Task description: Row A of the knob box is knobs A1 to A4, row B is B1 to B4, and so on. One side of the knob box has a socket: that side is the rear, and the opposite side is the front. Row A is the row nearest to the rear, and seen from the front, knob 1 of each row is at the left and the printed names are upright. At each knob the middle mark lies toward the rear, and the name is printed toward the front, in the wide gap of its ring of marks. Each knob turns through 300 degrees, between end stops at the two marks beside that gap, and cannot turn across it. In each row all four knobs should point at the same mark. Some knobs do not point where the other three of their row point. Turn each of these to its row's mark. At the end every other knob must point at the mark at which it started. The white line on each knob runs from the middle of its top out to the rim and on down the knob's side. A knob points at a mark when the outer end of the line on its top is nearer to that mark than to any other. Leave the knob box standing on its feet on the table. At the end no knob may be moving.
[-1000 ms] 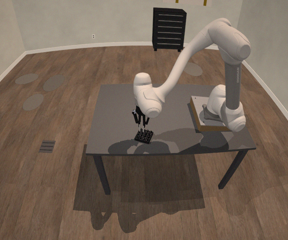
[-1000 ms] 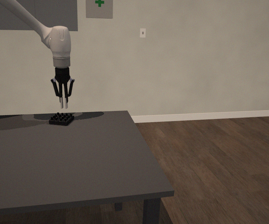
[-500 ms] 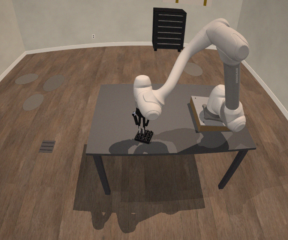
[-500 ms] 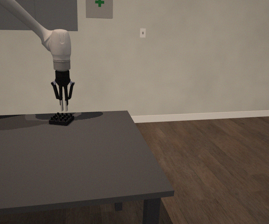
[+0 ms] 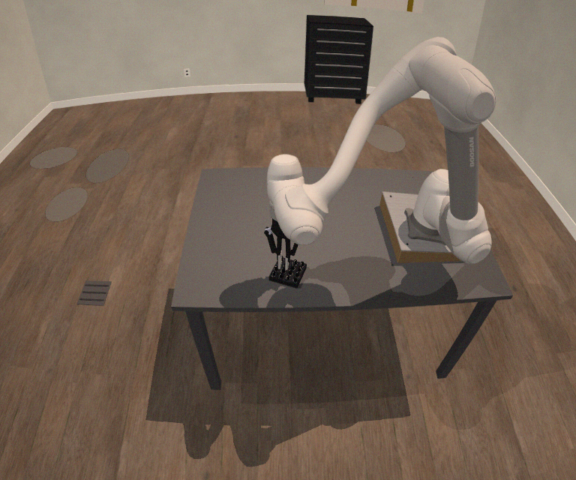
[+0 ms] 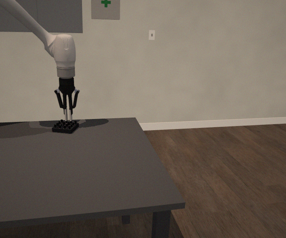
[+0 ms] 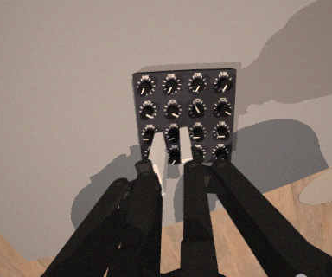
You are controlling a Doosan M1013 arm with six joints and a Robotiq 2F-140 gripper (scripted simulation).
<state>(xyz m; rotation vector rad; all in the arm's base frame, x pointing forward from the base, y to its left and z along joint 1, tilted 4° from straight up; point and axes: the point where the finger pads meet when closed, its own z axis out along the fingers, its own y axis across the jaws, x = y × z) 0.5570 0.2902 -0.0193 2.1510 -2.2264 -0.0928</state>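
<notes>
Sixteen knobs in a four-by-four grid stand on the box [image 5: 285,282] [image 6: 61,131] [image 7: 185,97], which sits on the left part of the bench [image 5: 226,206] [image 6: 99,166] [image 7: 47,86] in the top view. The box is nearly square, so no long axis stands out; it lies askew to the bench edges, its front toward the upper edge of the wrist view. Left to right there, the lines of the upper row all slant down-left; in the next row the first two point down-right, the third, C2 [image 7: 197,108], points up-left and C1 [image 7: 223,109] right and slightly down. The fingers [image 5: 286,264] [image 6: 70,115] are slightly apart, tips down at knob height on either side of the second column, clamped on nothing. They hide part of row A, whose lines are hard to make out; the printed names are too small to read, and the socket cannot be seen. Farther right, the arm [image 5: 348,139] [image 6: 35,24] rises from its block [image 5: 405,256].
</notes>
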